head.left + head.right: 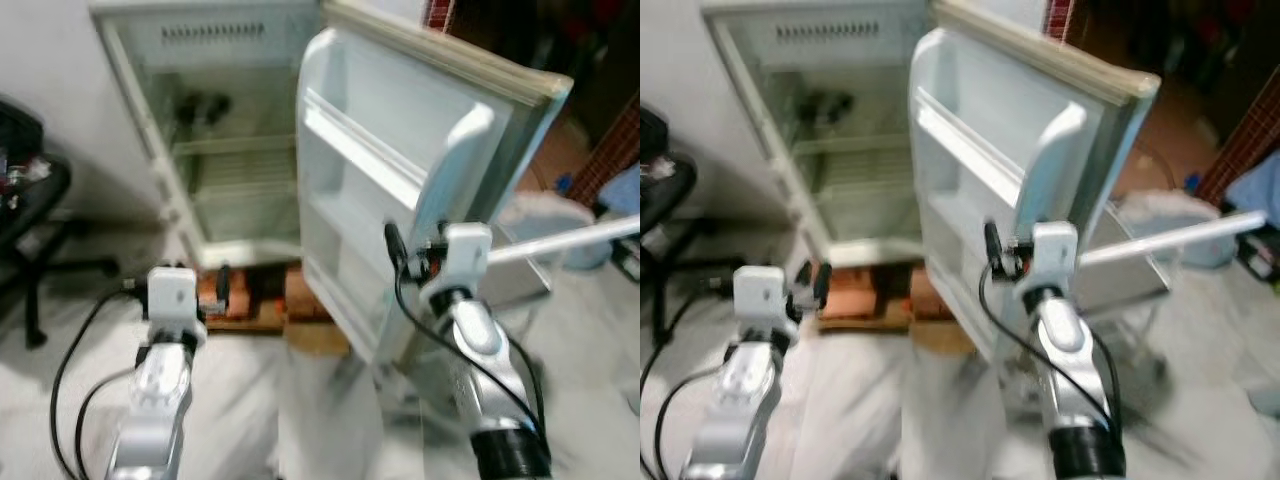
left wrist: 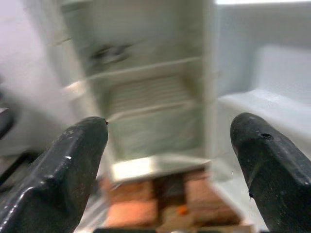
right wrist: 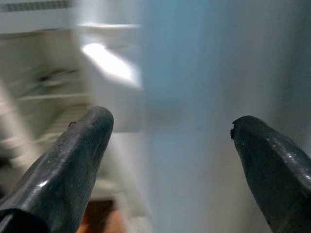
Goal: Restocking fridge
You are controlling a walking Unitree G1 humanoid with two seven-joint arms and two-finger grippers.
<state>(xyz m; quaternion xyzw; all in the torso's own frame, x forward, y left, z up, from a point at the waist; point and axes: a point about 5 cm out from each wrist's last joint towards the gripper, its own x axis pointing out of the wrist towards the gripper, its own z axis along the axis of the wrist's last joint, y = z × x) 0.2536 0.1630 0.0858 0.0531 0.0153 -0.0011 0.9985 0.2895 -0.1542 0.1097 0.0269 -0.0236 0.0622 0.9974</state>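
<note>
1. Left eye view: a small white fridge [image 1: 215, 130] stands open against the wall on a low base of reddish bricks [image 1: 262, 293]. Its wire shelves look bare apart from a dark, blurred item [image 1: 198, 107] on the upper shelf. The fridge door [image 1: 400, 180] swings out toward the robot, its inner racks facing left. A black chair [image 1: 30, 215] stands at the left edge.
2. Right eye view: the right arm [image 1: 1065, 340] reaches up to the door's inner edge; the left arm [image 1: 745, 370] is held low in front of the bricks. A grey stand [image 1: 1120, 275] stands behind the door.
3. Left wrist view: the left gripper [image 2: 170, 160] has its fingers spread wide with nothing between them, pointing at the fridge's lower shelves and the bricks.
4. Right wrist view: the right gripper [image 3: 170, 145] is also spread wide and empty, close to the door's pale inner panel, the picture blurred.
</note>
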